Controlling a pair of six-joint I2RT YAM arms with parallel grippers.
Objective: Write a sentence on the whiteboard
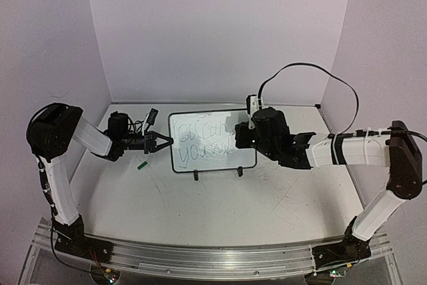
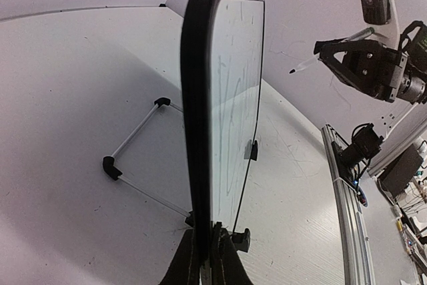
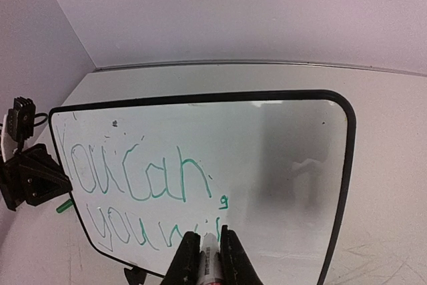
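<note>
The whiteboard [image 3: 287, 158] stands on its feet near the middle of the table [image 1: 220, 211], about midway between the left and right edges. Its long axis runs left to right and its face is toward the arms. The right gripper [image 3: 207, 241] is closed around a marker [image 3: 209, 261]; whether the tip touches the board cannot be told. The sentence [image 3: 143, 181] reads "You can," above "you wi", and the tip sits at the end of that second line. Bare white lies from there toward the board's right edge, so the coming stroke likely runs rightward along the long axis. The left gripper [image 2: 204, 248] pinches the frame at the board's left edge, steadying it. A small green piece [image 1: 141, 163] lies on the table left of the board. Plain walls [image 1: 220, 31] enclose the table at left, back and right.
</note>
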